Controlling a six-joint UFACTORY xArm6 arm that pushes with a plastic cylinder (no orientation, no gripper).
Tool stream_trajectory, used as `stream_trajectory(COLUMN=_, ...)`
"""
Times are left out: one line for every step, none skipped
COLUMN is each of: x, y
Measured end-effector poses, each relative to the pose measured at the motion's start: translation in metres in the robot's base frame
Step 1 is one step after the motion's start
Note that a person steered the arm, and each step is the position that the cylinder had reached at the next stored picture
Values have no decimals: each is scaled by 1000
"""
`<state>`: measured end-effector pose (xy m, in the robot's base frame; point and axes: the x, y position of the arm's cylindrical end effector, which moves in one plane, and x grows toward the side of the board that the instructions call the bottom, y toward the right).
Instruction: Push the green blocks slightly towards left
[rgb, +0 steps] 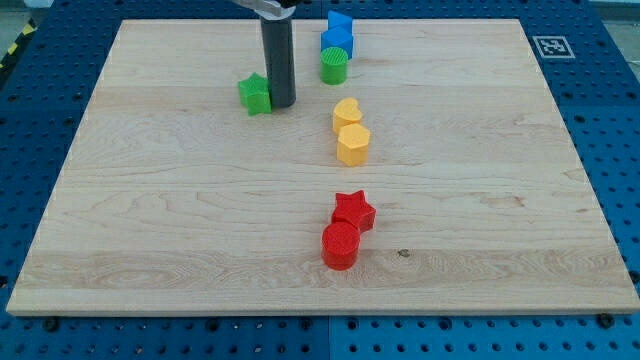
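1. Eight blocks sit on the wooden board (180, 230), all but the green star block in a loose column near its middle, and my rod comes down from the view's top edge, where its upper part is cut off.
2. My tip (279, 104) rests on the board just to the view's right of the green star block (256, 94); rod and star look to be touching, though I cannot be sure from this angle.
3. I have no pincer on this rig, only the straight rod, so nothing is grasped or clenched.
4. A green cylinder block (334, 67) stands further to the view's right of the rod, apart from it, near the board's top edge.
5. Two blue blocks are packed right behind that cylinder: a blue block (337, 42) touching it, its shape hard to make out because the cylinder hides its lower part, and a second blue block (340, 21) at the very top, its outline also unclear.
6. Below the green pieces lie a yellow heart block (346, 112) and a yellow hexagon block (353, 144), touching each other.
7. Nearer the view's bottom, a red star block (353, 209) touches a red cylinder block (340, 245).
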<state>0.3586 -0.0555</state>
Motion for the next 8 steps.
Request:
stream_trajectory(x=0, y=4)
stream_trajectory(x=0, y=38)
stream_trajectory(x=0, y=80)
stream_trajectory(x=0, y=124)
stream_trajectory(x=-7, y=138)
stream_trajectory(x=-52, y=138)
stream_trajectory(x=-60, y=137)
stream_trajectory(x=-60, y=126)
